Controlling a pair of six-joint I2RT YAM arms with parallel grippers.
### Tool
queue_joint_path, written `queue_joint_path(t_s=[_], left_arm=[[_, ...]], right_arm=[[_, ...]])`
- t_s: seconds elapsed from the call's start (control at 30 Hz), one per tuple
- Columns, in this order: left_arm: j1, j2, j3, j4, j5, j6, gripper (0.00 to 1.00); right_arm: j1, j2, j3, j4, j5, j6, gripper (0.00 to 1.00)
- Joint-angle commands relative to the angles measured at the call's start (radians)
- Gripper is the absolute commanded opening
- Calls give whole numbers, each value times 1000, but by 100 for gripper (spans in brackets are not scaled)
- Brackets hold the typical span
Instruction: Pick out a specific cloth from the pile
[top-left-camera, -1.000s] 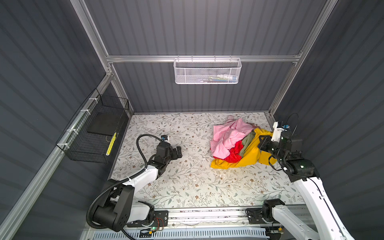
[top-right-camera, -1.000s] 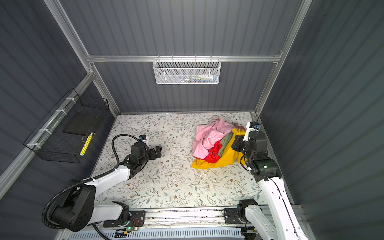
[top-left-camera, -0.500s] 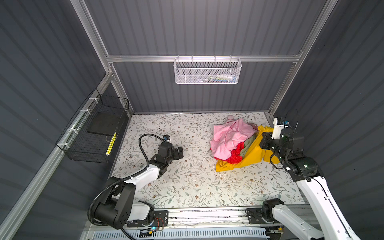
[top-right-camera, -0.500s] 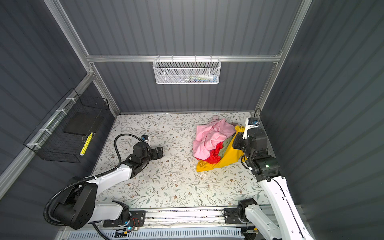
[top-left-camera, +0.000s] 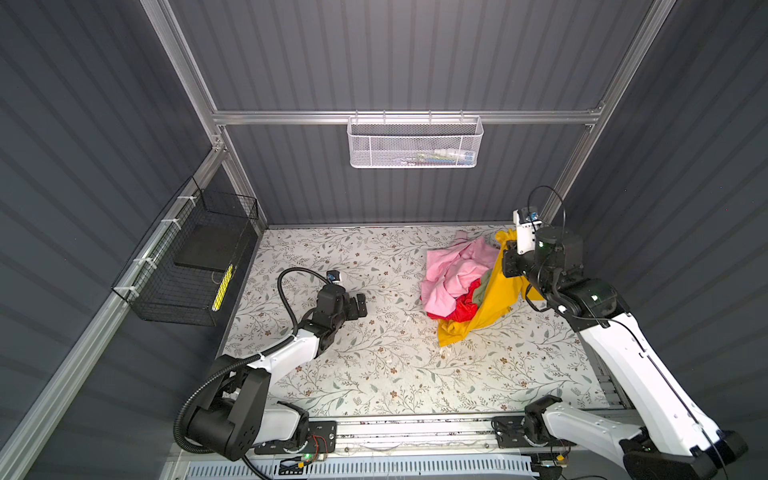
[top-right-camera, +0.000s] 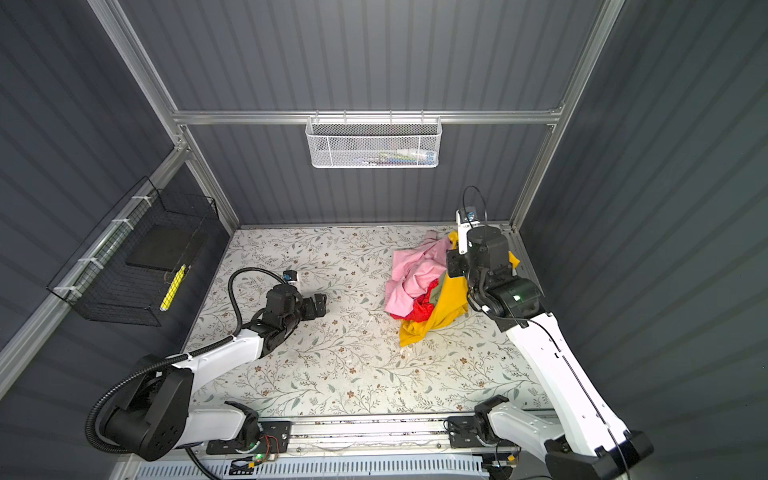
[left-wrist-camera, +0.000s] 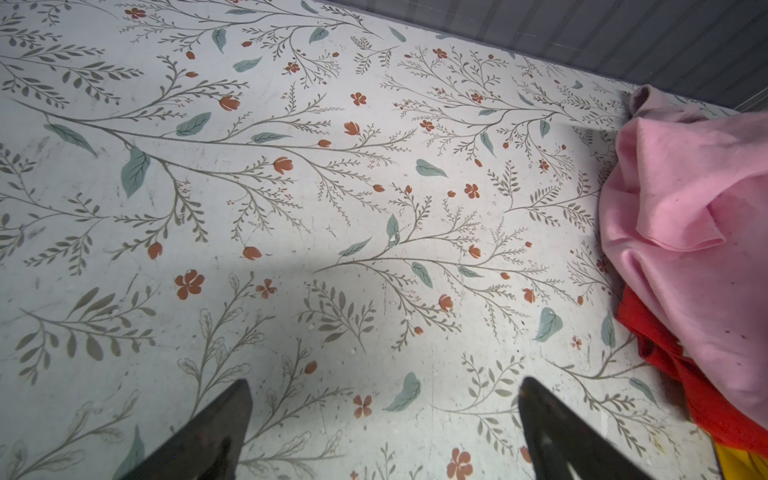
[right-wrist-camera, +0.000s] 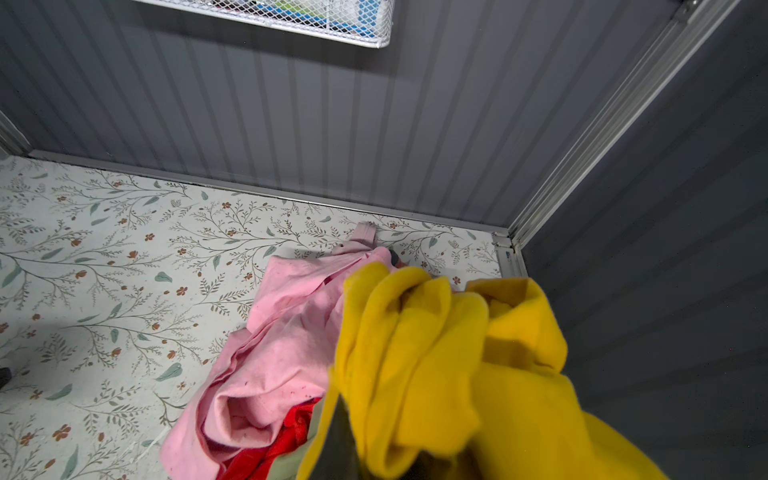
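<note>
The cloth (top-left-camera: 494, 299) looks soft, light and limp, well held at its bunched upper fold by the closed right gripper (top-left-camera: 509, 265); the left gripper (left-wrist-camera: 384, 395) is wide open, empty.

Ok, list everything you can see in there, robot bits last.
yellow cloth: one, mustard, held up right of the pile
pink garment: one, light pink, top of pile
red cloth: one, bright red, under the pink
olive cloth: one, green, between red and yellow
mesh basket: one, white, back rail
wire basket: one, black, left wall
table: one, floral, below
left pincer: one, black, open over bare table
right pincer: one, black, shut on yellow cloth
</note>
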Motion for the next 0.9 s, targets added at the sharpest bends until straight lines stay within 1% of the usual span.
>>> queue_joint_path(t_s=[0.0, 0.1, 0.27, 0.33, 0.4, 0.63, 0.77, 0.87], left_arm=[[-19, -22, -15, -9, -16, 4, 100], [-30, -22, -24, -3, -25, -4, 100], [-43, -21, -26, -2, -27, -8, 100], [-48, -19, -30, -1, -28, -10, 100], [-50, -14, -33, 3, -31, -11, 100], [-56, -9, -39, 5, -39, -17, 100], [-58, -9, -40, -2, -46, -18, 100], [-59, -9, -40, -3, -44, -20, 100]], right_arm=[[61, 71, 87, 94, 66, -116, 0], [126, 154, 132, 58, 23, -170, 2], [170, 292, 189, -38, -73, -164, 0], [179, 329, 190, -47, -107, -155, 0], [183, 364, 184, -55, -181, -144, 0], [205, 503, 183, -110, -343, -123, 0], [222, 568, 175, -136, -416, -119, 0], [239, 609, 167, -143, -447, -115, 0]])
